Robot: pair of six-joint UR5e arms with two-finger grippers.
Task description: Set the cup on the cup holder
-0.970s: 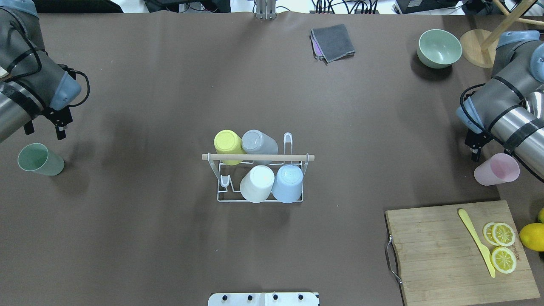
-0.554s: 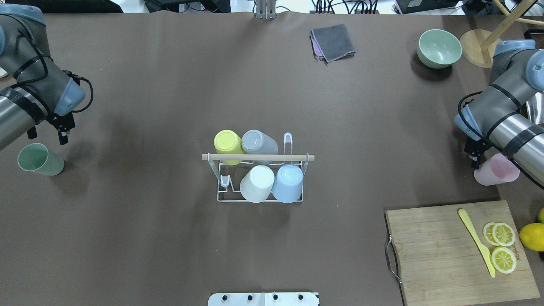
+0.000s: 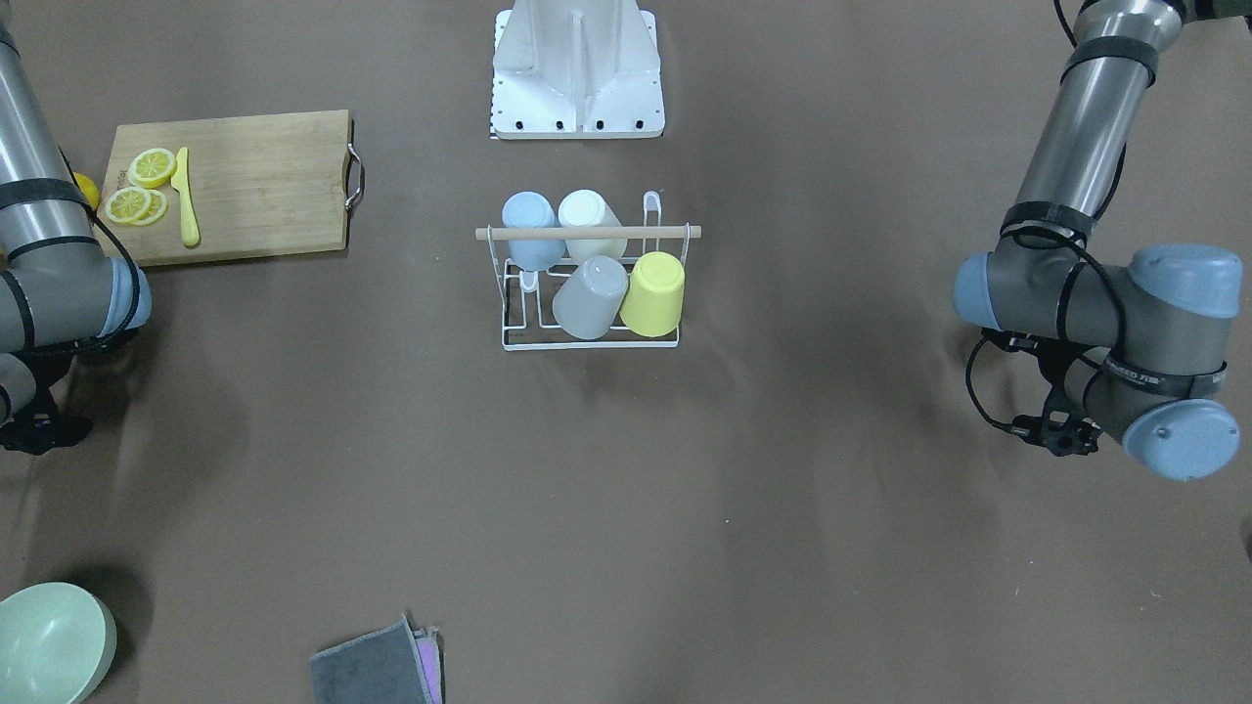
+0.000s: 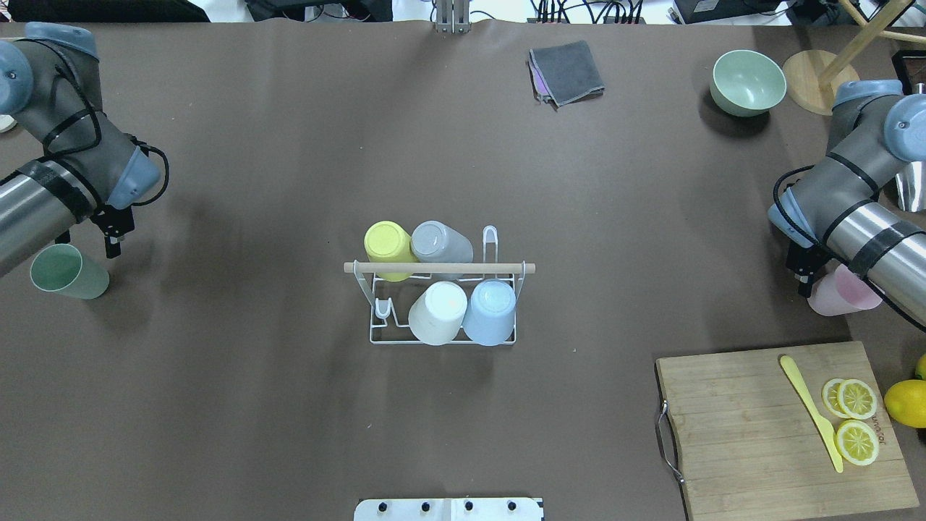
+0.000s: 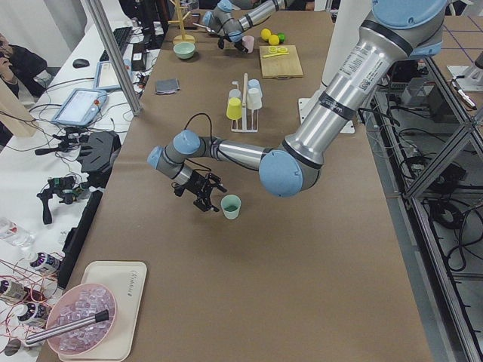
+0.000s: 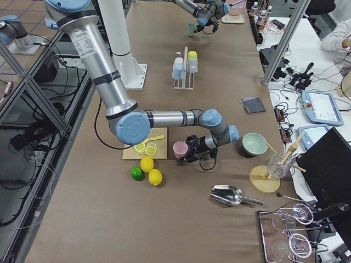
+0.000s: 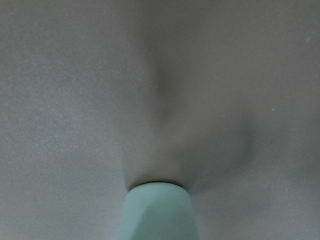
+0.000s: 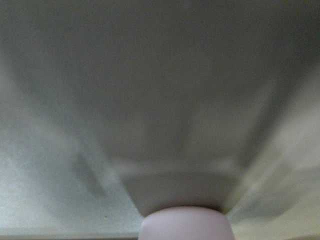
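Note:
The cup holder [image 4: 506, 268], a white wire rack with a wooden rod handle, stands mid-table and also shows in the front view [image 3: 587, 233]. It holds a yellow cup [image 4: 387, 244], a grey cup [image 4: 440, 242], a white cup [image 4: 438, 311] and a blue cup [image 4: 492, 311], all upside down. A green cup [image 4: 66, 271] stands upright at the far left. My left gripper [image 4: 88, 242] is open just beyond it [image 5: 210, 200]. A pink cup [image 4: 843, 293] stands at the far right, partly under my right arm. My right gripper [image 6: 192, 149] is open beside it. Each wrist view shows only its cup's lower part.
A wooden cutting board [image 4: 738, 427] with lemon slices [image 4: 857, 420] and a yellow knife [image 4: 810, 412] lies at the near right, a lemon [image 4: 908, 401] beside it. A green bowl [image 4: 749, 81] and a grey cloth [image 4: 568, 72] lie at the far side.
My left gripper has moved nearer to the green cup. My right gripper has moved closer to the pink cup, and the arm now covers more of it. The cups and rack have not moved.

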